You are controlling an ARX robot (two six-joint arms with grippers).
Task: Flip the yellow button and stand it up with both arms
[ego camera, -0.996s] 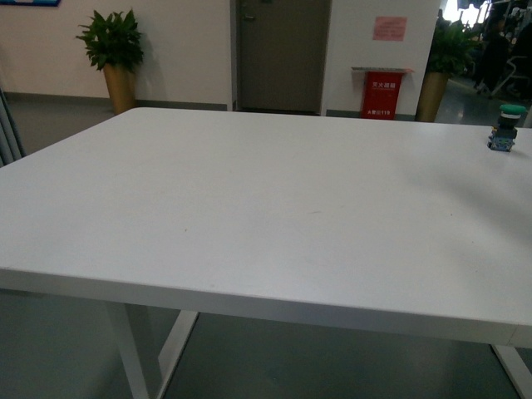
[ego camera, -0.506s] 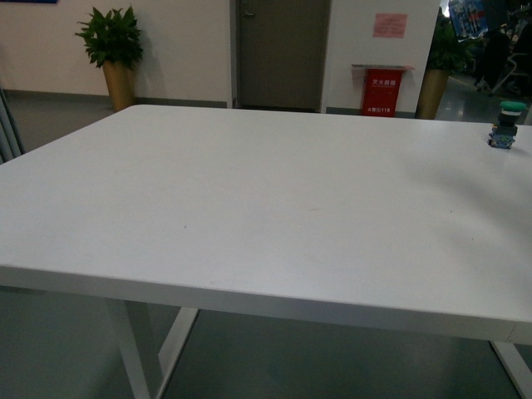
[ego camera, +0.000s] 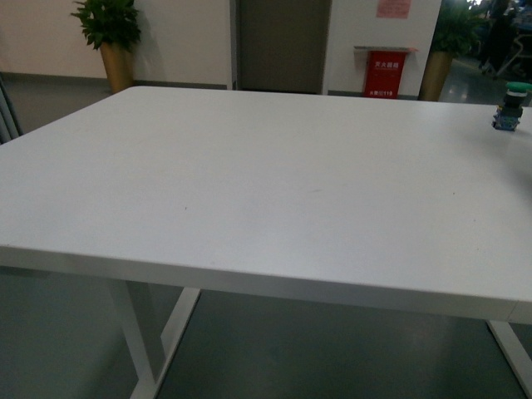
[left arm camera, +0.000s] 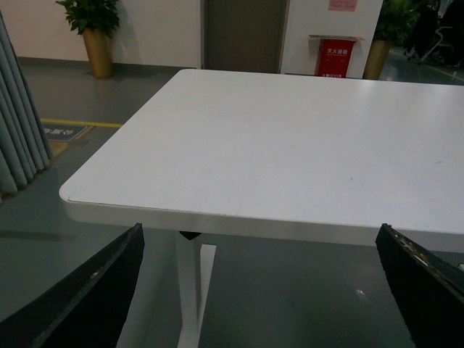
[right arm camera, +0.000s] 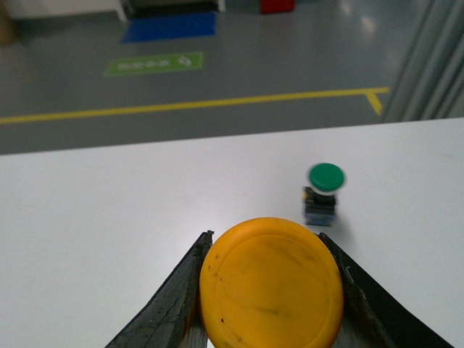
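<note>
In the right wrist view the yellow button (right arm camera: 270,284) fills the space between my right gripper's two dark fingers (right arm camera: 170,301), its round yellow-orange cap facing the camera. My right gripper (right arm camera: 268,290) is shut on it, above the white table (right arm camera: 109,217). Its collar and block are hidden behind the cap. My left gripper (left arm camera: 268,290) is open and empty, its dark fingers (left arm camera: 87,293) spread wide below and in front of the table's near edge (left arm camera: 254,221). Neither arm shows in the front view.
A green-capped button (right arm camera: 322,190) stands upright on the table beyond the yellow one; it also shows at the far right edge in the front view (ego camera: 509,106). Potted plants (ego camera: 110,33), a door and a red box (ego camera: 384,71) stand behind the table.
The front view has tilted downward a little: the table, green button and background sit higher in the picture than before. Nothing on the table has moved.
</note>
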